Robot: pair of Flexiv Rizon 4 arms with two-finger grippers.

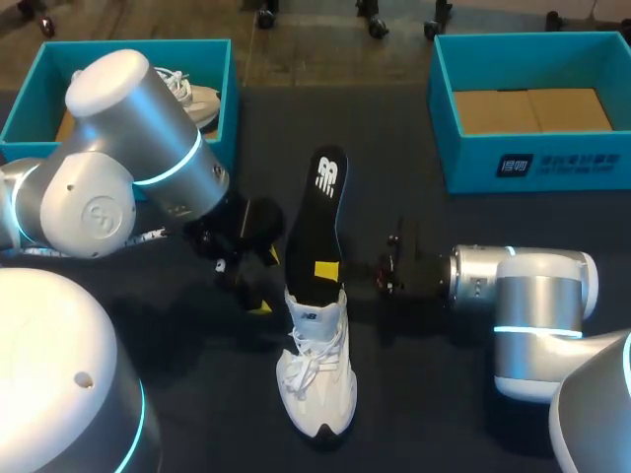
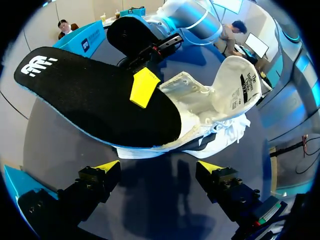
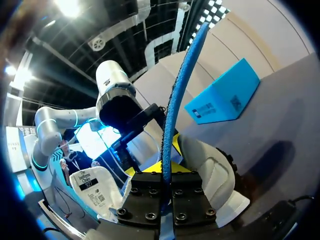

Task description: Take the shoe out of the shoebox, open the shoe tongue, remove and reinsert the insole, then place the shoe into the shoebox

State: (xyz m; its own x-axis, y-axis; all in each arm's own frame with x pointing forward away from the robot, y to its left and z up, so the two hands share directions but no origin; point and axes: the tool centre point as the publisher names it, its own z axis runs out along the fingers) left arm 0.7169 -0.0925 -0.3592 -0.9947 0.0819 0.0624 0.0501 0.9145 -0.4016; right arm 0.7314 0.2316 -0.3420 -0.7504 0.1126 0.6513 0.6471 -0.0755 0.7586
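Right fingers [image 1: 326, 270] on one insole [image 1: 320, 212], one shoe [image 1: 317, 379]

Insole [image 1: 321, 212] sticking out of the sneaker [image 1: 315, 384], left gripper [image 2: 159, 167] and right gripper [image 1: 330, 270] flanking it, left shoebox [image 1: 20, 118] and right shoebox [image 1: 537, 169] lying behind.

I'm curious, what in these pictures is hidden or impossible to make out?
Head view: the left arm hides much of the left shoebox and what lies in it.
Head view: the lower end of the insole disappears into the shoe; how deep is unclear.
Right wrist view: the right tool blocks the opening of the shoe.
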